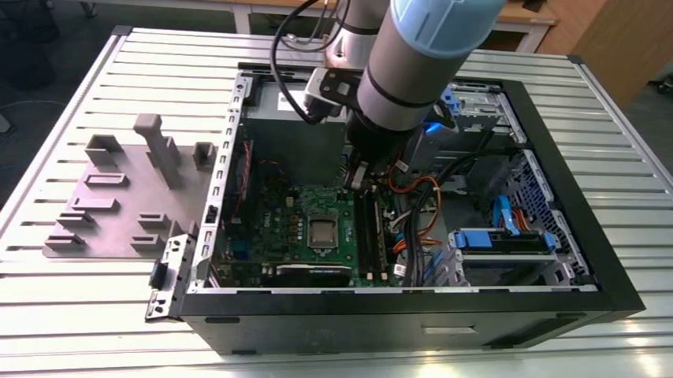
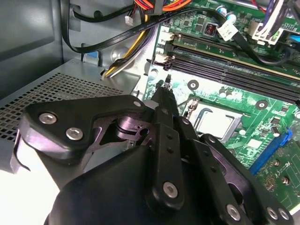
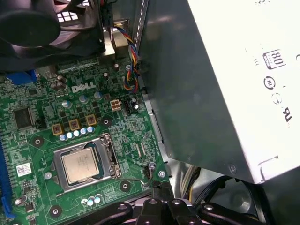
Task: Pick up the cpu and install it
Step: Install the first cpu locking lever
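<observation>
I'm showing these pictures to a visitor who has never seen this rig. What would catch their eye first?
Probably the big arm reaching down into the open computer case on the slatted table, its gripper just above the green motherboard. Next, the cpu sitting in its silver socket frame mid-board.

Open black computer case [image 1: 547, 315] on slatted table [image 1: 63, 315], grey fixture plate [image 1: 116, 213] beside it.

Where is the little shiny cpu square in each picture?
Exterior view: the cpu sits in its socket on the green motherboard, below the arm.
First wrist view: cpu inside the silver socket frame.
Second wrist view: cpu beyond the gripper.
Shared landmark: the green motherboard.
</observation>
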`<move>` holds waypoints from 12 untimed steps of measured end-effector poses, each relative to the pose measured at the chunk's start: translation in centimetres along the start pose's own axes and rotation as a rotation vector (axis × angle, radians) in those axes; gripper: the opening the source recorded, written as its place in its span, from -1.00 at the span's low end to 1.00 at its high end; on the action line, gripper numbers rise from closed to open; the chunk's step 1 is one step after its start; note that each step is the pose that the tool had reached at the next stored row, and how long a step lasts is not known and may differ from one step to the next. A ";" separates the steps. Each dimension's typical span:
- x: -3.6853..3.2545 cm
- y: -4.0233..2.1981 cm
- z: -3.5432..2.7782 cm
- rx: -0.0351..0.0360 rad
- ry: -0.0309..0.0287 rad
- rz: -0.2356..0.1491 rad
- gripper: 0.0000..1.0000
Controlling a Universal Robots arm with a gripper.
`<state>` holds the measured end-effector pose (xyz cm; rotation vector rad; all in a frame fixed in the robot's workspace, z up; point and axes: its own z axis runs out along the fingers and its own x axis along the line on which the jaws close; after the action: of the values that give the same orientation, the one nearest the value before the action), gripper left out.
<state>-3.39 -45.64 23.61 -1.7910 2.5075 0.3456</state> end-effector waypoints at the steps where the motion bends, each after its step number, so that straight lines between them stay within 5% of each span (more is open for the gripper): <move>1: 0.01 0.00 0.02 -0.0002 0.0003 -0.001 -0.79; 12: 0.58 -0.04 -0.07 0.0000 0.0057 -0.008 -0.79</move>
<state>-3.54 -46.21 23.57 -1.8043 2.5031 0.3406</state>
